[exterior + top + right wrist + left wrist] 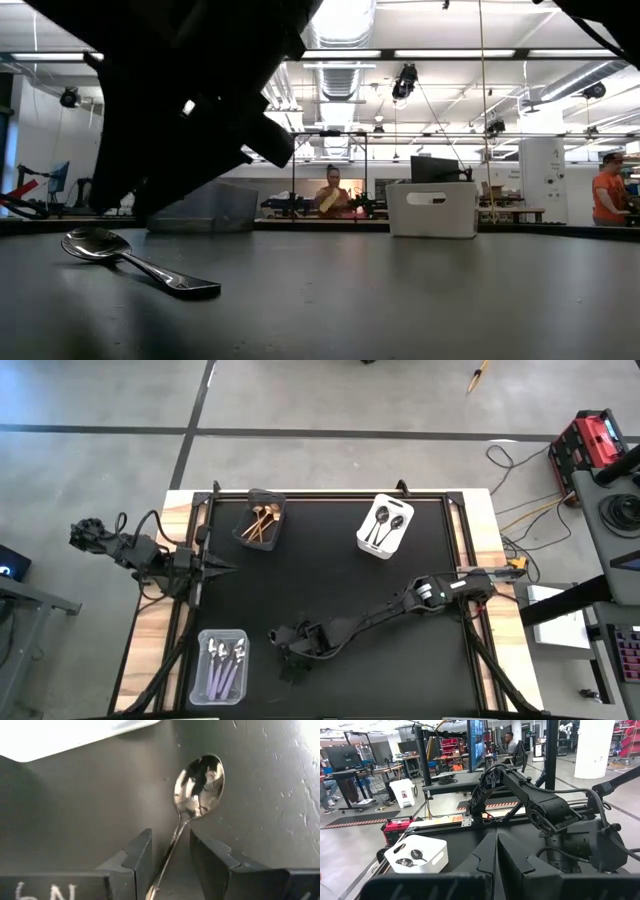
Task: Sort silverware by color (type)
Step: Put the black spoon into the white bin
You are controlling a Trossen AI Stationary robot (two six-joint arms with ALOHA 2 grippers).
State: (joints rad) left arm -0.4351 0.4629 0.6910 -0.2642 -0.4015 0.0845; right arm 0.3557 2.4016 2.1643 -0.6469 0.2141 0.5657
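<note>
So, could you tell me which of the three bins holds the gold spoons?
The dark bin at the table's far left; the white bin holds dark spoons, and the clear bin holds lilac-handled ones.

a dark shiny spoon (130, 258) lies on the black table (420, 300), bowl left; behind stand a dark bin (205, 210) and a white bin (432, 209).

Spoon (197, 790) on table (330, 585), handle between right tool (170, 857) fingers, beside clear bin (221, 667).
</note>
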